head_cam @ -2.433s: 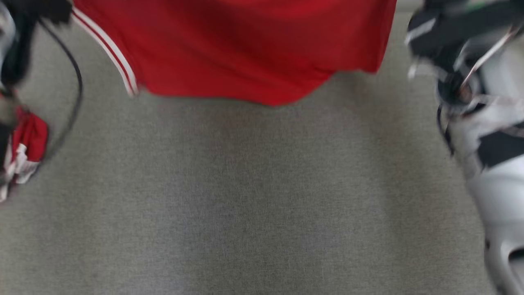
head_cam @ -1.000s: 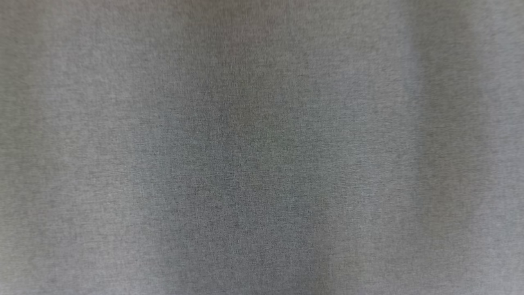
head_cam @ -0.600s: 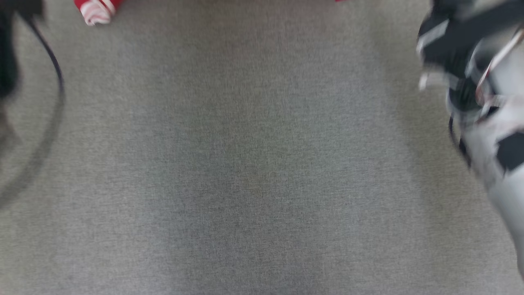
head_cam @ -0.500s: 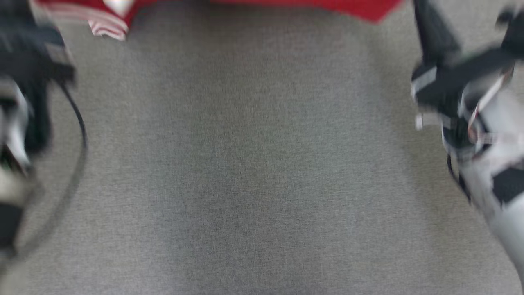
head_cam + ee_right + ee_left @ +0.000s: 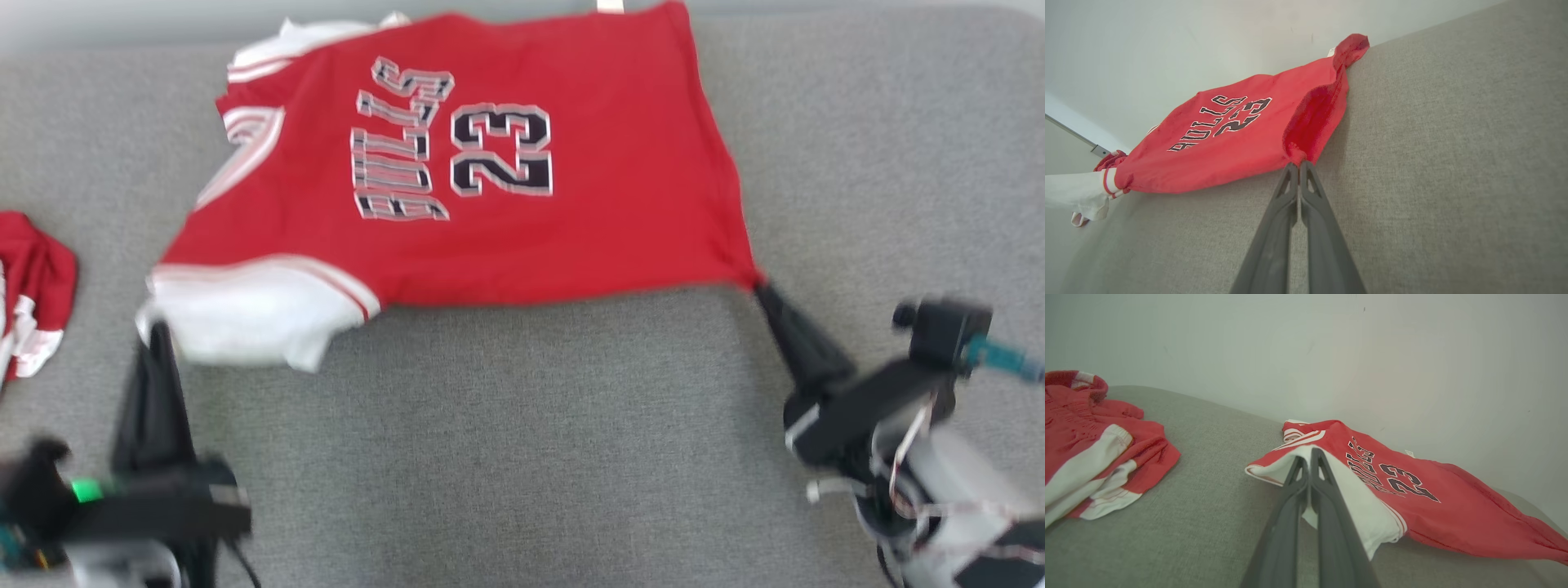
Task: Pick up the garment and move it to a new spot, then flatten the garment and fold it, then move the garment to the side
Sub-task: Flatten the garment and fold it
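Reaches forward with both arms, low and apart. Points the left fingers (image 5: 153, 392) straight up the head view from the lower left corner, with a blurred black wrist block (image 5: 155, 510) behind them and a green light (image 5: 82, 490) beside it. Presses the left jaws flat together, tips pinching the white sleeve of the garment (image 5: 522, 245). Angles the right fingers (image 5: 796, 343) up and leftward from the lower right, with a black wrist housing (image 5: 873, 404) and a pale forearm (image 5: 955, 482) trailing toward the corner. Clamps the right jaws together as well, no gap at the tips, nipping the garment's red corner.
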Robot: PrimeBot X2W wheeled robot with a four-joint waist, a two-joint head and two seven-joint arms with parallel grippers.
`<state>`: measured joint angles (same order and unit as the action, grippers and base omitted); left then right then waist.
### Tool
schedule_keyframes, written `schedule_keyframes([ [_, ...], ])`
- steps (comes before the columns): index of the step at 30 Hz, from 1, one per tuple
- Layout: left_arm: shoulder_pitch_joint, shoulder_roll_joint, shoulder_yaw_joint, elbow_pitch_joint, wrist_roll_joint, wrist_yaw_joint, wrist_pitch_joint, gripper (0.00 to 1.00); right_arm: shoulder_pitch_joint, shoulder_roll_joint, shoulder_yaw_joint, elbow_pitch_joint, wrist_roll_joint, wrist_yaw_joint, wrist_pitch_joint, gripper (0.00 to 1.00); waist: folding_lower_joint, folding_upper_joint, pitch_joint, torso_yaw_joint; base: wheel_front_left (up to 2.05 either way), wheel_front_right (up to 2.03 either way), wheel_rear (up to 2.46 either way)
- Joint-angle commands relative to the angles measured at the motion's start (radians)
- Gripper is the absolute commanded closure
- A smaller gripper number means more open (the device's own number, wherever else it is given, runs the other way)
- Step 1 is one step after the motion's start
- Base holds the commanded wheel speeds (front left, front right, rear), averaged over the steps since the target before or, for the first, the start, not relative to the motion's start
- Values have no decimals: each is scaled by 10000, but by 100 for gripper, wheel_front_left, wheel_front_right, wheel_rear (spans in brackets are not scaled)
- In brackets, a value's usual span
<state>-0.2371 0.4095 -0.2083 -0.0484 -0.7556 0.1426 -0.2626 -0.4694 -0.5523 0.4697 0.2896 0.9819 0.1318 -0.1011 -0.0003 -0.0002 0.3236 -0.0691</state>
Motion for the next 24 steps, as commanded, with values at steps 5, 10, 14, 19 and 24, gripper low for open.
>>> schedule_keyframes([
  [5, 2196, -946, 681, 126, 456, -280, -31, 100, 1938, -14, -322, -310, -222, -24, 86, 100, 3, 2, -935, 105, 0, 0, 0],
  [10, 3356, -1484, 1157, 214, 639, -617, -32, 100, 3246, -1, -779, -688, -59, -24, 320, 100, 3, 2, -1362, 199, 0, 0, 0],
  [14, 3988, -1768, 1353, 260, 715, -792, -31, 100, 4146, -8, -1188, -1067, -76, -24, 657, 100, 3, 2, -1633, 243, 0, 0, 0],
  [19, 4624, -1934, 1343, 387, 771, -892, -33, 100, 5245, -6, -1971, -1607, -40, -24, 1148, 100, 3, 2, -1779, 238, 0, 0, 0],
  [24, 5066, -2026, 986, 339, 782, -1029, 62, 100, 6176, 186, -3085, -2024, -7, -24, 1421, 100, 3, 2, -1750, 240, 0, 0, 0],
])
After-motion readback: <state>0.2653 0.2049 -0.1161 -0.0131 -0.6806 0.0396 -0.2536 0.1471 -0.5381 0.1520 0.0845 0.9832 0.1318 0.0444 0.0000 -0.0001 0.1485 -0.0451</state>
